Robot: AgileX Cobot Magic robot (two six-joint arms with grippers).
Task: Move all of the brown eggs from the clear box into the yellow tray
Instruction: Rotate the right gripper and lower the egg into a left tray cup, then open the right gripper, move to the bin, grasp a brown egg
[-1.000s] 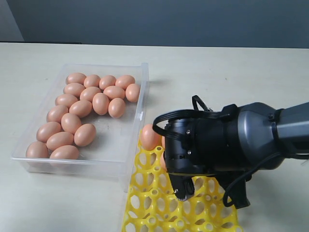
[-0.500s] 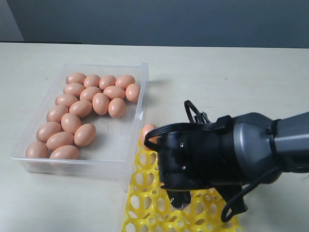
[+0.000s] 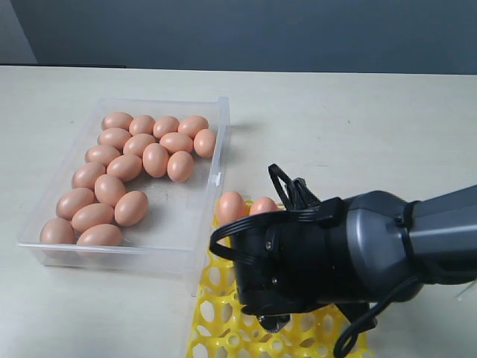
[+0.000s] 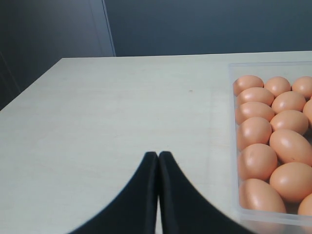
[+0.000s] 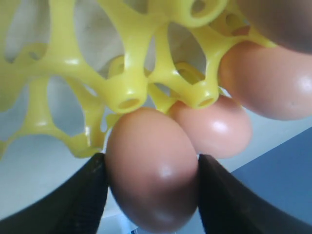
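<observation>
Several brown eggs lie in the clear box on the left. The yellow tray sits next to the box's near right corner, with two eggs in its far row. The dark right arm hangs low over the tray and hides most of it. In the right wrist view my right gripper is shut on a brown egg, just above the tray's cups and beside three seated eggs. My left gripper is shut and empty over bare table, beside the box wall.
The pale table stretches behind and to the right of the tray. A dark wall runs along its far edge. Black cables loop off the right arm's wrist.
The right arm has moved slightly to the left over the tray, carrying its egg. A second egg in the tray's far row has come into sight behind it.
</observation>
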